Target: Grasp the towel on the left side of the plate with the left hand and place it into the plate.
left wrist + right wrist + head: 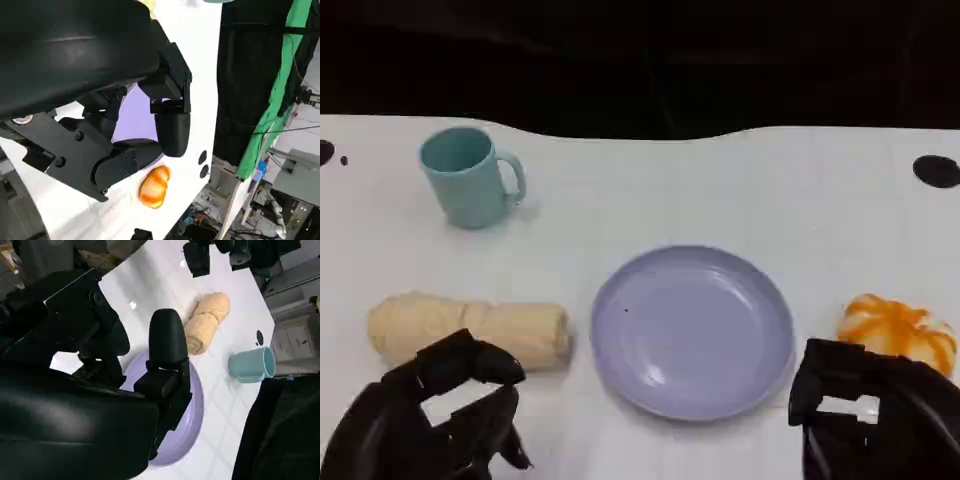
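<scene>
Towel (470,330) left of plate (692,330) | cup (470,177) behind | both hands' fingers released, empty

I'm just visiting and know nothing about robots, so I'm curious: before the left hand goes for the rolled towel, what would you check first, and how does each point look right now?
1. Rolled cream cloth towel lies left of the round lavender plastic plate, not yet lifted: ok.
2. Left hand holds nothing, fingers apart, just in front of the towel: ok.
3. Plate has nothing in it for the towel to land on: ok.
4. Teal plastic mug stands well behind the towel, out of the path to the plate: ok.
5. Right hand stays at the plate's right, beside the orange-and-white pumpkin-shaped toy, holding nothing: ok.
6. Whether the roll will stay rolled when lifted: cannot tell.
</scene>
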Controlling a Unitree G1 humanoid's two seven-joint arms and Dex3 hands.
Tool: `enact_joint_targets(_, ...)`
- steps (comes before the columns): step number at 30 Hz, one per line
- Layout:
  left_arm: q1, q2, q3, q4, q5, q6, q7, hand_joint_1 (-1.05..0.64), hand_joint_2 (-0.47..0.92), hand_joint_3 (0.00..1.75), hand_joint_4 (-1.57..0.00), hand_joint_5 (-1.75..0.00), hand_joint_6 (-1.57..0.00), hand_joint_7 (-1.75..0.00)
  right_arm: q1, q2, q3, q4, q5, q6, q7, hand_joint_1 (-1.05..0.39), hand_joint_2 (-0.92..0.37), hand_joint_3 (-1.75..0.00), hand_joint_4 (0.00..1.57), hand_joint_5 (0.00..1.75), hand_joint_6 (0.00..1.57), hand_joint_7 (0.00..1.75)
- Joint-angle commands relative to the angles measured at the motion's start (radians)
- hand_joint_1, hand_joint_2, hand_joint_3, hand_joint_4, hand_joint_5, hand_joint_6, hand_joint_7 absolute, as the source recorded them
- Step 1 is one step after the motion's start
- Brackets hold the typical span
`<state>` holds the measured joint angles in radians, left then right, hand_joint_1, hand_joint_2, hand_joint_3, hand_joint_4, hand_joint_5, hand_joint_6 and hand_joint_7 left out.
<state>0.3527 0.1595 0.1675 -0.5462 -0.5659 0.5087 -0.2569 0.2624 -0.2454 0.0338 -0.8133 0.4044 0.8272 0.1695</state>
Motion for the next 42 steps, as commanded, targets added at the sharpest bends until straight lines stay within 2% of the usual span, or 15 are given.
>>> enact_joint_targets(1, -0.003, 0.011, 0.007, 0.008, -0.002, -0.018, -0.012, -0.25, 0.61, 0.98, -0.76, -1.73, -0.75, -1.47, -0.004, -0.009, -0.007, -0.007, 0.0, 0.011, -0.008, 0.06, -0.48, -1.46, 0.83, 1.75, 0.68, 1.64)
enact_joint_targets(24, -0.005, 0.017, 0.006, 0.01, 0.004, -0.03, -0.016, -0.24, 0.61, 1.0, -0.75, -1.75, -0.74, -1.48, -0.009, -0.007, -0.008, -0.008, 0.004, 0.013, -0.009, 0.07, -0.48, -1.46, 0.82, 1.75, 0.68, 1.63)
enact_joint_targets(27, -0.007, 0.013, 0.009, 0.008, -0.004, -0.022, -0.007, -0.23, 0.6, 1.0, -0.78, -1.67, -0.76, -1.44, -0.008, -0.008, -0.008, -0.007, 0.003, 0.011, -0.009, 0.07, -0.48, -1.46, 0.82, 1.75, 0.67, 1.63)
enact_joint_targets(31, -0.005, 0.011, 0.012, -0.002, -0.001, -0.012, 0.009, -0.24, 0.58, 0.97, -0.84, -1.5, -0.83, -1.26, -0.007, -0.01, -0.007, -0.009, 0.001, 0.011, -0.009, 0.06, -0.48, -1.46, 0.82, 1.75, 0.67, 1.63)
enact_joint_targets(33, -0.009, 0.011, 0.016, -0.001, -0.008, -0.012, 0.007, -0.25, 0.55, 0.96, -0.82, -1.36, -0.85, -1.07, -0.008, -0.01, -0.006, -0.009, 0.002, 0.011, -0.007, 0.06, -0.48, -1.46, 0.82, 1.75, 0.67, 1.63)
enact_joint_targets(35, -0.012, 0.008, 0.016, -0.005, 0.002, -0.018, 0.016, -0.25, 0.52, 0.94, -0.79, -1.29, -0.86, -0.92, -0.006, -0.007, -0.007, -0.009, 0.004, 0.011, -0.008, 0.06, -0.48, -1.46, 0.83, 1.75, 0.68, 1.63)
enact_joint_targets(37, -0.011, 0.017, 0.005, -0.006, 0.048, -0.058, 0.013, -0.26, 0.57, 0.8, -0.77, -1.18, -0.89, -0.66, -0.004, -0.006, -0.007, -0.006, 0.006, 0.005, -0.005, 0.07, -0.48, -1.46, 0.83, 1.75, 0.68, 1.63)
enact_joint_targets(39, -0.01, 0.038, -0.007, -0.011, 0.104, -0.094, 0.007, -0.27, 0.73, 0.54, -0.71, -1.01, -0.87, -0.35, -0.003, -0.005, -0.006, -0.005, 0.006, 0.003, -0.003, 0.07, -0.48, -1.46, 0.82, 1.75, 0.68, 1.63)
enact_joint_targets(42, -0.01, 0.063, -0.013, -0.014, 0.169, -0.148, -0.009, -0.31, 0.89, 0.24, -0.6, -0.81, -0.78, -0.08, -0.001, -0.004, -0.004, -0.009, 0.008, 0.008, -0.004, 0.07, -0.48, -1.46, 0.82, 1.75, 0.67, 1.63)
